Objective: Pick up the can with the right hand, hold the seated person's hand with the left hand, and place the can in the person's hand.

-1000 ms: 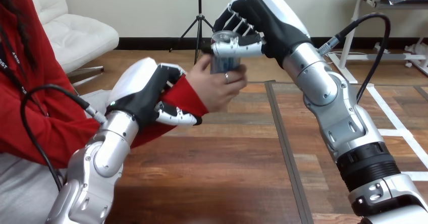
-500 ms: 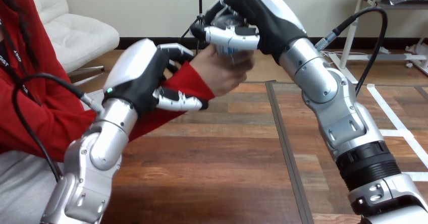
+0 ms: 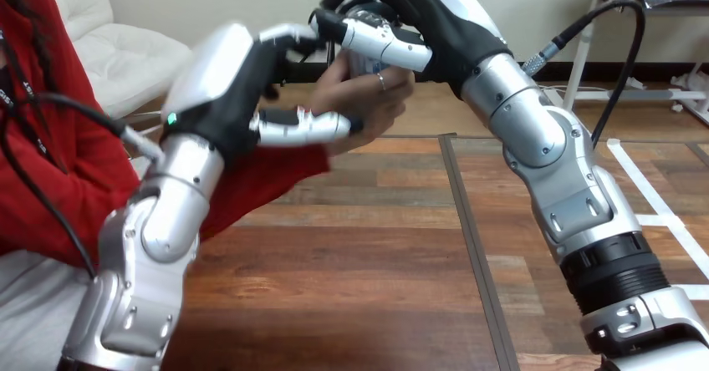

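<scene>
L to R: your left hand (image 3: 226, 95) is open, its fingers above and thumb below the person's wrist (image 3: 322, 95). The person's hand (image 3: 372, 99) cups up against the can (image 3: 361, 58), which is raised well above the worktop (image 3: 351, 262). Your right hand (image 3: 435, 20) has its fingers wrapped on the can, thumb across the front. Step looks like the handover. Next move: loosen the right fingers now that the person's grip has it. The can is mostly hidden, but the person's hand already holds it.
</scene>
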`<action>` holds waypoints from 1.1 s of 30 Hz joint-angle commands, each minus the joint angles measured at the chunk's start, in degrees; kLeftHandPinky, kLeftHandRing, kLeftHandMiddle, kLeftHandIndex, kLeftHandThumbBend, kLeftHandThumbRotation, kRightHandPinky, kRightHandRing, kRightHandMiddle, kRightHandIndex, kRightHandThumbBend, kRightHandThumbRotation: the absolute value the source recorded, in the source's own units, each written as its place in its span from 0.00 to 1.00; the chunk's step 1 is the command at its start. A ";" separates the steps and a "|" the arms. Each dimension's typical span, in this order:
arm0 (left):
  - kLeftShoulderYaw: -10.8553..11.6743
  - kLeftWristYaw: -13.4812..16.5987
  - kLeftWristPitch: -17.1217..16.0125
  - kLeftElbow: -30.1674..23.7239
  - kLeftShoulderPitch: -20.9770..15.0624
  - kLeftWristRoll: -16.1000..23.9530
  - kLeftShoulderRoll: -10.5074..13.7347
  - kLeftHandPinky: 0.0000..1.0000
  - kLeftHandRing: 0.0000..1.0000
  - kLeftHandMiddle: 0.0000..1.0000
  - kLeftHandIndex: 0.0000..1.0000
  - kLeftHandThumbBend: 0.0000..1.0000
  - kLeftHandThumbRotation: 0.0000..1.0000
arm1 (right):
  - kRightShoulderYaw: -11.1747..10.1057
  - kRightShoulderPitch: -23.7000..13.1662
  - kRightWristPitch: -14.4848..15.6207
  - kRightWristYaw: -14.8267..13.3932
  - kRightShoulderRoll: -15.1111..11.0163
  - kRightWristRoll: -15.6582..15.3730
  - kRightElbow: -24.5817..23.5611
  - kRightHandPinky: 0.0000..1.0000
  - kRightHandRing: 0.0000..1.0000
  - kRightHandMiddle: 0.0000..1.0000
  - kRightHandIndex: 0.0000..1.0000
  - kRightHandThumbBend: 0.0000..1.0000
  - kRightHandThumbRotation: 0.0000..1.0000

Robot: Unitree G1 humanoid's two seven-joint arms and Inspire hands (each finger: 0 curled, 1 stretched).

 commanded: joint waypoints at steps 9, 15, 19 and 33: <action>1.01 -1.07 2.57 -5.08 -4.13 -0.10 0.72 0.66 0.83 0.85 0.85 1.00 0.54 | -0.96 -2.79 -3.78 1.79 -0.94 4.81 -2.88 0.50 0.64 0.71 0.72 0.96 1.00; 0.54 -2.11 2.80 -5.24 -3.79 0.36 1.53 0.68 0.87 0.88 0.87 1.00 0.59 | -1.09 -2.02 -4.12 2.35 -1.23 6.65 -3.18 0.50 0.65 0.72 0.75 0.99 1.00; 0.13 -3.37 3.07 -5.30 -3.69 0.88 2.28 0.73 0.90 0.90 0.90 1.00 0.63 | -1.17 -1.56 -4.31 2.76 -1.39 7.85 -3.39 0.51 0.67 0.73 0.77 1.00 1.00; -0.60 -6.24 4.28 -5.97 -3.13 1.85 3.44 0.92 0.95 0.94 0.95 1.00 0.76 | -1.17 0.29 -2.89 3.56 -1.93 8.95 -6.86 0.55 0.70 0.76 0.82 1.00 1.00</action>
